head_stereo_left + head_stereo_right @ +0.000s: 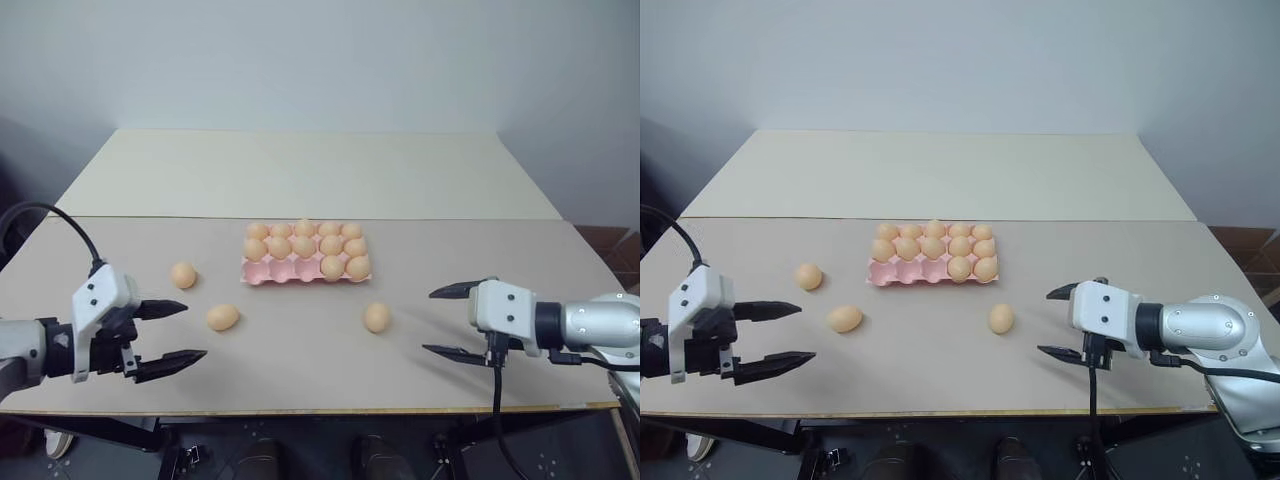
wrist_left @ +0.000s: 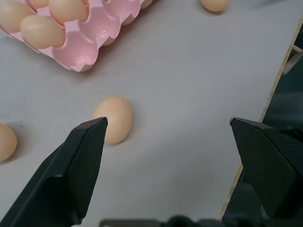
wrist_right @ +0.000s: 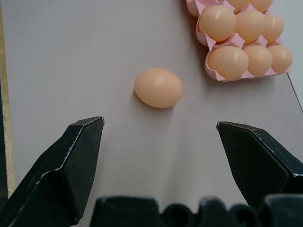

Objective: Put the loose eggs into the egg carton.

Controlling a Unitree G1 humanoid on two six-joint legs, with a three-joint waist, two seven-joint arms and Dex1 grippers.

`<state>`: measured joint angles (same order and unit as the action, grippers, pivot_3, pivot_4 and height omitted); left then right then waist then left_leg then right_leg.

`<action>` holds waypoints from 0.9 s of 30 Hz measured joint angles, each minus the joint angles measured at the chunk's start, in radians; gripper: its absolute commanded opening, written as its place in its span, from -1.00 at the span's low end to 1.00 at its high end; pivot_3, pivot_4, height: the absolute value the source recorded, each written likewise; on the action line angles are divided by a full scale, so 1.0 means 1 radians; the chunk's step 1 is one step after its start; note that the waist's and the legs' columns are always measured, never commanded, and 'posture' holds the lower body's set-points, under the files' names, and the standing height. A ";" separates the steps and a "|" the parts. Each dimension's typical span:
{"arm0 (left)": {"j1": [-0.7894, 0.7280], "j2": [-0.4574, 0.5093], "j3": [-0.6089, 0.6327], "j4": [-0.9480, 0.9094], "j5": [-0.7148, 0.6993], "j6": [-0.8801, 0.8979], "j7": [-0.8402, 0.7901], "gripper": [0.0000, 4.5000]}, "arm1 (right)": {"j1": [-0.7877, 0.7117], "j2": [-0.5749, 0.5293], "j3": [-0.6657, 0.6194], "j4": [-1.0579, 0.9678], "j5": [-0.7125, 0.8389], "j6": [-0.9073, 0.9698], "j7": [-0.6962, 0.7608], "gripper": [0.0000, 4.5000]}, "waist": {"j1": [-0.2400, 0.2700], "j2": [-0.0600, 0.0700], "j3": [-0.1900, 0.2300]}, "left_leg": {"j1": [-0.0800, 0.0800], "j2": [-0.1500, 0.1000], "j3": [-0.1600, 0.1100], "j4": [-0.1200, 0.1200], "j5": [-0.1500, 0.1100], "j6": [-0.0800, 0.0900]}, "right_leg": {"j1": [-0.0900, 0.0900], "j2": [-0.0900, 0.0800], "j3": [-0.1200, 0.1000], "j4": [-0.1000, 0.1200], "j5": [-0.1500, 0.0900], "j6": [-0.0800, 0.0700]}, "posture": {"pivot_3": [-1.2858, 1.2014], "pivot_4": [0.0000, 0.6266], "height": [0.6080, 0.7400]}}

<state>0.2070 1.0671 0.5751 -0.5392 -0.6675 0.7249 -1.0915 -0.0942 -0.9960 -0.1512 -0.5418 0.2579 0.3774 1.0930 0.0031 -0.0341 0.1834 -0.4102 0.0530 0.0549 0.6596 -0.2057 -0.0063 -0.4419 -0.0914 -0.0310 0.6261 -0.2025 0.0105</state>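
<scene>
Lone matte tan-orange oval egg lies well back from the tabletop's front edge, straight ahead of the right tool; long axis crosswise. Both tools spread, empty; left tool farther.

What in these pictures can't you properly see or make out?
- Egg carton: the left wrist view's edge cuts off most of it; the right wrist view shows just one corner.
- Empty cups in the carton's front row: too small in the head views to tell what is inside.
- One loose egg: half cut off by the left wrist view's edge.
- Floor under the table: dark, its objects unclear.
</scene>
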 measured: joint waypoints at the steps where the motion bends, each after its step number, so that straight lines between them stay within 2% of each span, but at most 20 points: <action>1: 0.004 0.000 0.002 0.000 0.001 0.000 0.000 1.00 | 0.000 0.000 0.000 0.000 0.000 0.000 -0.005 0.98 | 0.000 0.000 0.000 | 0.000 0.000 0.000 0.000 0.000 0.000 | 0.000 0.000 0.000 0.000 0.000 0.000 | 0.03 -0.52 1.00; 17: 0.028 -0.004 0.037 -0.029 0.000 0.005 0.021 1.00 | -0.036 -0.015 0.030 0.038 -0.003 -0.006 -0.015 0.98 | 0.004 0.000 0.000 | 0.000 0.000 0.000 0.000 0.000 0.000 | 0.000 0.000 0.000 0.000 0.000 0.000 | 0.03 -0.52 1.00; 27: 0.032 -0.032 0.012 -0.073 -0.014 0.015 0.046 1.00 | -0.150 0.044 0.151 0.112 -0.007 -0.009 -0.024 0.98 | 0.004 0.000 0.000 | 0.000 0.000 0.000 0.000 0.000 0.000 | 0.000 0.000 0.000 0.000 0.000 0.000 | 0.03 -0.52 1.00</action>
<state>0.2393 1.0356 0.5872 -0.6120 -0.6818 0.7403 -1.0458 -0.2441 -0.9522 0.0000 -0.4298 0.2510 0.3683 1.0686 0.0072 -0.0344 0.1834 -0.4100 0.0531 0.0547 0.6596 -0.2055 -0.0059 -0.4416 -0.0910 -0.0312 0.6264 -0.2024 0.0105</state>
